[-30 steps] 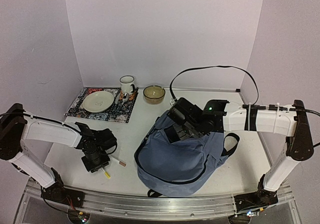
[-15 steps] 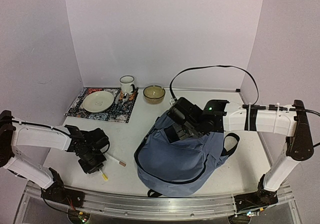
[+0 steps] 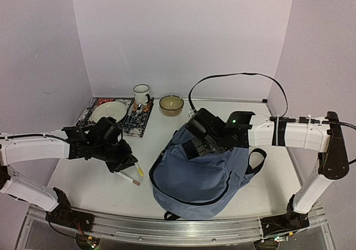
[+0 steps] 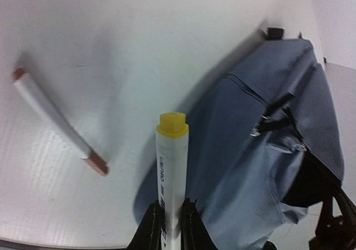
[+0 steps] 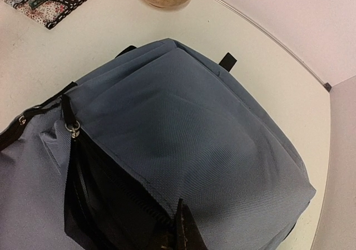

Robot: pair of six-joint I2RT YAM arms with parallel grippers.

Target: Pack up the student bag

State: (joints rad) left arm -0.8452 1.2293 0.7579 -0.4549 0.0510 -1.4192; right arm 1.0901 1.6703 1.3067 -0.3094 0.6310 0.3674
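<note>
Left pincer [image 4: 169, 228] clamped on a white marker [image 4: 169, 177], yellow cap outward, arm stretched low from the left. On the bench [image 3: 161, 128] lies the student bag [image 3: 200, 175] — centre-right, long axis near-to-far, open top at the far end. Right pincer [image 5: 181, 228], arm reaching level from the right, pinches the opening's edge — interior dark, unreadable.
</note>
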